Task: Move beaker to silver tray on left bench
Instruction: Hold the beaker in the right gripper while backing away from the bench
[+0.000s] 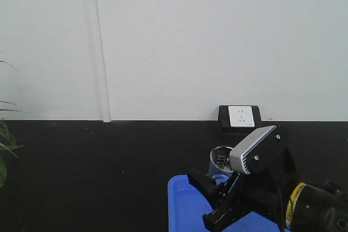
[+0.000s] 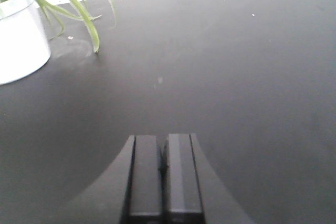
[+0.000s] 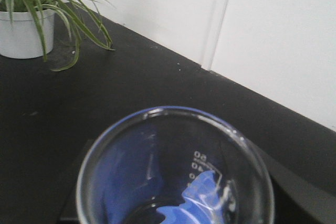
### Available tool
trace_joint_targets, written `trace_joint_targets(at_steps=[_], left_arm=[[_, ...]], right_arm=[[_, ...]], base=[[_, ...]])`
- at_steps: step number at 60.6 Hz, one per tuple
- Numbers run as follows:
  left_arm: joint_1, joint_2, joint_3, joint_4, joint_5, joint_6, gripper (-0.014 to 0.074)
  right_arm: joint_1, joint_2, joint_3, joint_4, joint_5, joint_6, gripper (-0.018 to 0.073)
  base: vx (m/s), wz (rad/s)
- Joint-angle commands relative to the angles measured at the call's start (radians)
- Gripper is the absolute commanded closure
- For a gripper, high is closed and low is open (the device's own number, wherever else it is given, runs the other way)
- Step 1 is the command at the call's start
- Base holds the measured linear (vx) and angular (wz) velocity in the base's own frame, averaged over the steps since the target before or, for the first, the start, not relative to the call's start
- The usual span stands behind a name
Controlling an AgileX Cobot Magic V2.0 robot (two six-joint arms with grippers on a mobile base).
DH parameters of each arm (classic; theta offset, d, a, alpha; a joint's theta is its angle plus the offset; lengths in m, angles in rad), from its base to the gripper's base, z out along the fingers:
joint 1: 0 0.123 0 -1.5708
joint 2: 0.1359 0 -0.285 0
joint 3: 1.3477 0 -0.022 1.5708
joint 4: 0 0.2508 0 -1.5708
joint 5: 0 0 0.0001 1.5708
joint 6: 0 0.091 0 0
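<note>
My right gripper (image 1: 213, 176) is shut on the clear glass beaker (image 1: 219, 159) and holds it above the far edge of a blue tub. In the right wrist view the beaker (image 3: 173, 166) fills the space between the dark fingers (image 3: 294, 192) of the gripper (image 3: 176, 195). I look down into its mouth and see its printed marks. My left gripper (image 2: 163, 141) is shut and empty over bare black bench top. The silver tray and the left bench are out of view.
A deep blue plastic tub (image 1: 182, 205) sits at the bench's front under the right arm. A white wall socket (image 1: 241, 116) is behind it. A white pot with a green plant (image 2: 18, 40) stands at the far left and also shows in the right wrist view (image 3: 23, 32).
</note>
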Motion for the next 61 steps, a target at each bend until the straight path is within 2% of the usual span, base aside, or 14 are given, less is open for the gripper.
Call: trace_joint_targets(at_steps=[1,61], left_arm=[[-0.003,-0.008,0.020,-0.001,-0.076,-0.001,0.0595],[-0.003,-0.008,0.020,-0.001,-0.076,-0.001,0.0595]], right_arm=[[0.000,-0.031,-0.035,0.018,-0.058,0.003,0.0570],[0.000,-0.031,-0.035,0.018,-0.058,0.003,0.0570]], base=[[-0.20,0.03],[-0.32,0.01]])
